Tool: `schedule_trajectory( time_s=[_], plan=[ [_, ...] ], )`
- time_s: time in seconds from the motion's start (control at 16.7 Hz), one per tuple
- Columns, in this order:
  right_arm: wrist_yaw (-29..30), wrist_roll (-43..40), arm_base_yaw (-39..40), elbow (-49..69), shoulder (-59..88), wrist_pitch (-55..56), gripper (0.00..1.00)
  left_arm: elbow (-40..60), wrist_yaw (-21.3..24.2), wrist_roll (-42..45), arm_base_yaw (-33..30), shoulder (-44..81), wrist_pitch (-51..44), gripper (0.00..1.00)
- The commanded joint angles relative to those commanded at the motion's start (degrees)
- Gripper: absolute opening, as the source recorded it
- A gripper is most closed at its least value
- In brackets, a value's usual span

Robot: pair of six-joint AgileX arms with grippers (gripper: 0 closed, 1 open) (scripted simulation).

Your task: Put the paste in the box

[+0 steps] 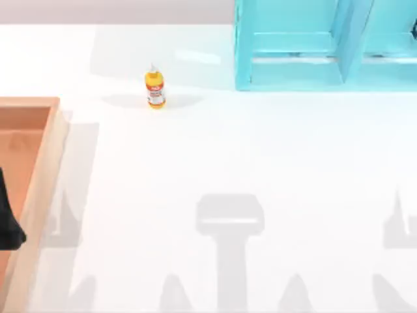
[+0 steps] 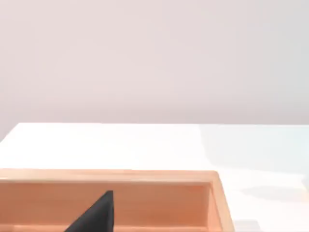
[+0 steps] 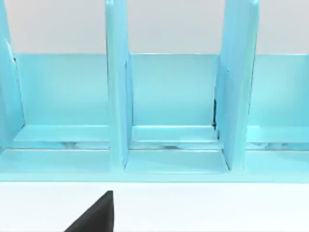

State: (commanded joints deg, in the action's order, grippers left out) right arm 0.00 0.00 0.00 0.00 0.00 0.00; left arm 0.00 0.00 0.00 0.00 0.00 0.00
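— Wooden box (image 1: pixel 40 176) at the near left, nothing in it; the left gripper (image 1: pixel 8 222) hangs over it, fingers I cannot tell.

— And the paste (image 1: pixel 154 89)?

— Upright, farther off, well apart from the box, left of the turquoise shelf (image 1: pixel 293 45). Untouched; everything's left.

Turquoise shelf unit (image 1: pixel 306 45) (far right) on table (image 1: pixel 260 150).

Box (image 1: pixel 51 153) with light wood rim, matt, reddish-brown smooth floor, paste bottle (image 1: pixel 155 89) of glossy yellow-orange plastic with paper-like red-and-white label, shelf unit (image 1: pixel 293 45) smooth turquoise, slightly glossy, table (image 1: pixel 260 150) plain white, matt.
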Motion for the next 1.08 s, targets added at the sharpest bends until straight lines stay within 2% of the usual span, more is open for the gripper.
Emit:
schedule_trajectory(
  time_s=[0.24, 0.48, 0.72, 1.08],
  plan=[
    [0.0, 0.0, 0.0, 0.0, 0.0, 0.0, 1.00, 0.9, -0.3, 0.0, -0.6, 1.7, 1.6, 1.00],
    [0.0, 0.0, 0.0, 0.0, 0.0, 0.0, 1.00, 5.6, -2.6, 0.0, -3.7, 12.3, 10.5, 1.00],
    [0.0, 0.0, 0.0, 0.0, 0.0, 0.0, 1.00, 13.0, -6.6, 0.2, -8.5, 31.9, 25.0, 1.00],
    [0.0, 0.0, 0.0, 0.0, 0.0, 0.0, 1.00, 26.0, -14.5, 0.3, -17.0, 71.7, 50.8, 1.00]
  ],
)
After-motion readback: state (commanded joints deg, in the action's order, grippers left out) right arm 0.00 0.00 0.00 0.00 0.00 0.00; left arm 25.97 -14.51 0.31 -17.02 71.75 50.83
